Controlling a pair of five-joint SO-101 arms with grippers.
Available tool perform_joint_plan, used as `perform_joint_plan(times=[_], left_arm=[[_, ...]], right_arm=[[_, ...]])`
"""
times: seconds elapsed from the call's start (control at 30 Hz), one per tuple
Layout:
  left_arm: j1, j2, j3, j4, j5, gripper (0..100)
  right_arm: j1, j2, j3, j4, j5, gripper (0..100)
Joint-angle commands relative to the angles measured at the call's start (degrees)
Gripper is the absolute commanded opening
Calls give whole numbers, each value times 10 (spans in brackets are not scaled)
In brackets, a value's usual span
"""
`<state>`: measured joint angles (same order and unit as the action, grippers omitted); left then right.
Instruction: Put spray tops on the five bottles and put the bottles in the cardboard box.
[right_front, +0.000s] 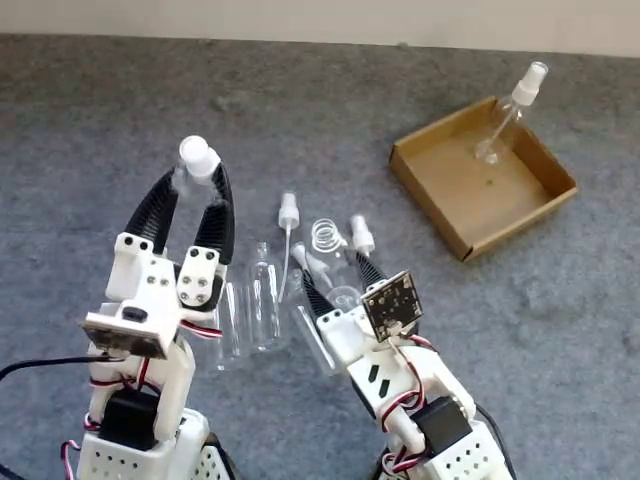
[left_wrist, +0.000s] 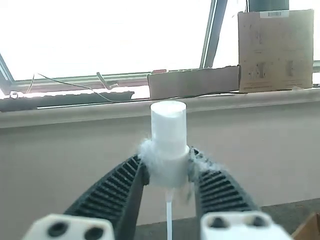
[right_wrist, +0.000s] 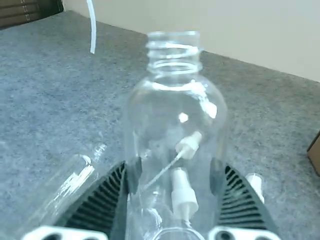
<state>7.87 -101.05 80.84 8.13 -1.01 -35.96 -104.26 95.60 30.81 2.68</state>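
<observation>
**A:** Bottles: how many do you count?

**B:** Five. A capped bottle (right_front: 505, 115) sits inside the cardboard box (right_front: 425, 200). An open bottle (right_wrist: 172, 125), neck bare, is clamped between the right arm's fingers (right_wrist: 232, 195). Three bare bottles lie side by side on the grey surface (right_front: 100, 120) between the arms: (right_front: 228, 322), (right_front: 262, 300) and (right_front: 312, 335), the last partly under the right arm.

**A:** And the spray tops?

**B:** Five too. One is on the boxed bottle. The left arm's fingers (left_wrist: 117, 192) pinch a white spray top (right_front: 198, 156), its tube hanging down. Three loose tops lie by the open bottle: (right_front: 288, 212), (right_front: 300, 254), (right_front: 361, 236).
</observation>
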Motion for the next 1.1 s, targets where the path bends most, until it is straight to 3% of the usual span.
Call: perform_joint_plan(times=[0.0, 0.2, 0.47, 0.67, 0.93, 1.07], left_arm=[[-6, -1, -59, -12, -25, 13], [20, 68, -116, 29, -21, 13], [29, 243, -306, 100, 174, 13], [110, 275, -325, 99, 270, 13], [141, 275, -244, -33, 271, 13], [140, 273, -240, -46, 271, 13]], right_arm=[[-4, -10, 70, 24, -3, 142], [-4, -10, 68, 29, -3, 142], [-1, -10, 67, 29, -3, 142], [-2, -10, 73, 27, -3, 142], [-1, -10, 73, 29, 0, 142], [-1, -10, 73, 29, 1, 142]])
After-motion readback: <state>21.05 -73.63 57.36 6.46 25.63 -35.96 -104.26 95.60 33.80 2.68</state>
